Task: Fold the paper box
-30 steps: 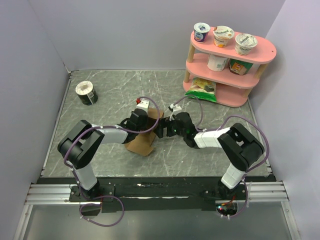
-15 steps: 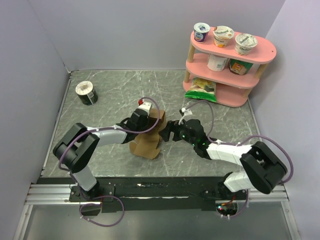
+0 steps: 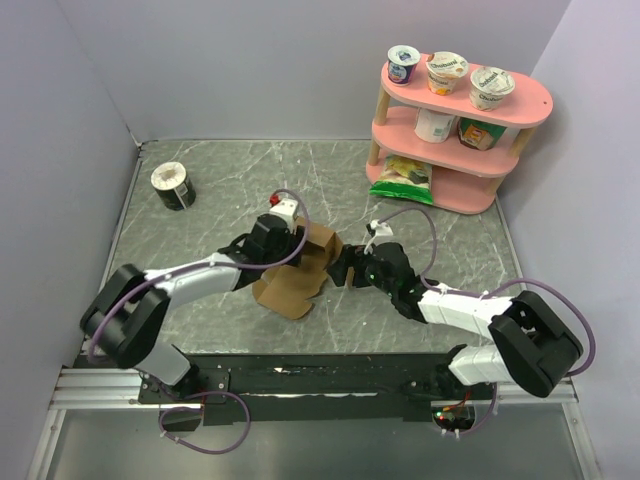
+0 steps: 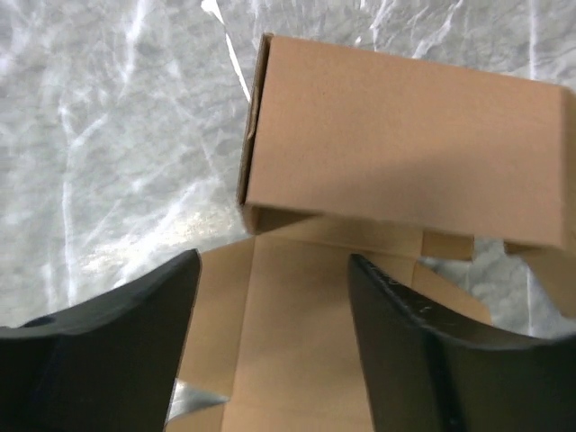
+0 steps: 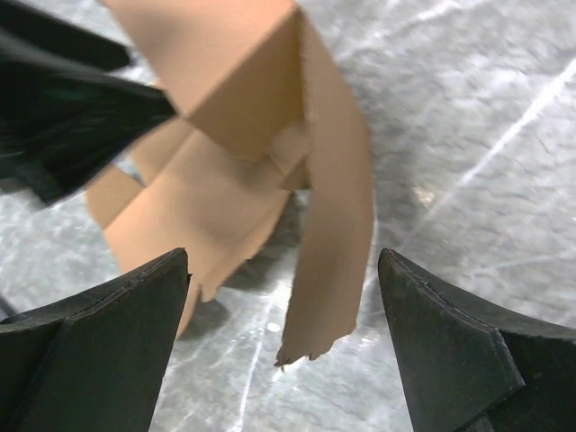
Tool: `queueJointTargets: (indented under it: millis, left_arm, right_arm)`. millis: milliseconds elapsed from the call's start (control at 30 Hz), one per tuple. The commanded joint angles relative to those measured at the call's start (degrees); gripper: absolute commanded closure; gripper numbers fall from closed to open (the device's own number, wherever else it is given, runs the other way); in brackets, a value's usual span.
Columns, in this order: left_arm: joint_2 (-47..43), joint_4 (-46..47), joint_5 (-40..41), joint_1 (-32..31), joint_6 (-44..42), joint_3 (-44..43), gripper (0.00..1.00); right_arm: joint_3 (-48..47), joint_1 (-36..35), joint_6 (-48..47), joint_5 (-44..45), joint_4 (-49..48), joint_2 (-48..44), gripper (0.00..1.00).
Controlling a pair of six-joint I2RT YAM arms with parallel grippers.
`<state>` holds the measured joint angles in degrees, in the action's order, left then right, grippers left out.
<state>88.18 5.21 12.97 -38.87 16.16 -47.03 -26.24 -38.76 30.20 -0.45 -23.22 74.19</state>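
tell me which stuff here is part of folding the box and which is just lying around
Job: paper box, left gripper, right gripper.
Lying about: black-and-white tub, pink shelf, yogurt cups, snack bag.

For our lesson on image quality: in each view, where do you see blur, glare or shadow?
Top external: evenly lit, motion blur on the left arm's elbow. Left wrist: glare on the table; the paper box shadows its lower flap. Right wrist: shadow under the hanging flap.
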Motion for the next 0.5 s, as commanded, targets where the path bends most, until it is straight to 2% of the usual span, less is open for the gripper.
queueJointTargets:
  millis: [0,100,167,267,467]
  left_arm:
    - [-9.0,1.5,3.4,-1.9,0.5,2.5,0.22]
    - [-14.2,2.3,7.1,-4.8,-0.1,4.6,0.21]
    - [-17.2,2.7,6.8,-6.2,0.5,6.4,0.23]
    - [-19.3,3.9,1.8,-7.9,4.6,9.7,0.28]
    - [-16.9,15.3,-8.6,-10.4,13.5,16.1,0.40]
  right_arm:
    - [-2.8,-0.3,0.8,5.4,3.8,0.3,0.08]
    - [-2.9,-0.2,-0.6,6.3,4.7,-0.5,0.12]
    - [-4.2,-0.3,-1.0,6.9,7.2,-0.6,0.20]
    - [-5.7,-0.3,-1.1,8.2,10.2,-0.5,0.33]
    - [-8.5,-0.2,-0.4,9.6,14.4,0.8,0.53]
